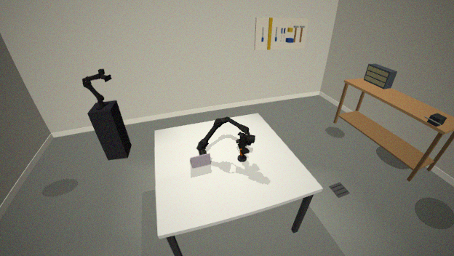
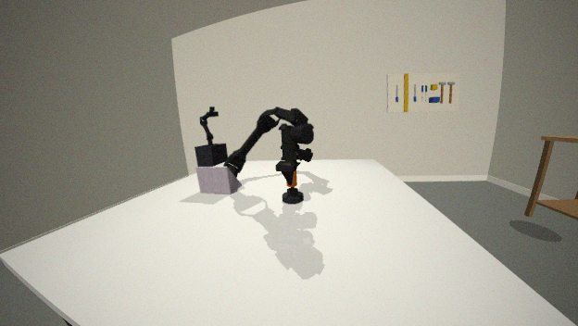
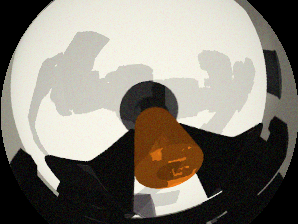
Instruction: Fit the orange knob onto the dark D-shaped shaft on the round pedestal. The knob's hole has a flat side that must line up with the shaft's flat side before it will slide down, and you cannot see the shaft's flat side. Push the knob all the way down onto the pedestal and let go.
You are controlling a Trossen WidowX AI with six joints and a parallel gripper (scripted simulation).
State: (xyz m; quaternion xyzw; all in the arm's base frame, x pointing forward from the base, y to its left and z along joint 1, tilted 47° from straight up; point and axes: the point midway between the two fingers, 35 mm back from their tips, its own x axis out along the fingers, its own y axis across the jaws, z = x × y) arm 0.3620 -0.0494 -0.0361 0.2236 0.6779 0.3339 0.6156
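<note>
My gripper [image 1: 241,149] [image 2: 291,178] [image 3: 156,131] points straight down and is shut on the orange knob [image 1: 241,150] [image 2: 294,181] [image 3: 165,151]. The knob hangs directly over the dark round pedestal [image 1: 242,158] [image 2: 293,196] [image 3: 139,102] on the white table [image 1: 225,204] [image 2: 370,259]. In the wrist view the knob's lower end overlaps the pedestal's middle and hides the shaft. In the exterior view the knob's bottom sits just above the pedestal top; I cannot tell whether it touches the shaft.
The arm's grey base block [image 1: 200,160] [image 2: 214,180] stands on the table to the left of the pedestal. A second arm on a dark plinth [image 1: 109,129] stands on the floor at the left. A wooden shelf [image 1: 394,120] stands at the right wall.
</note>
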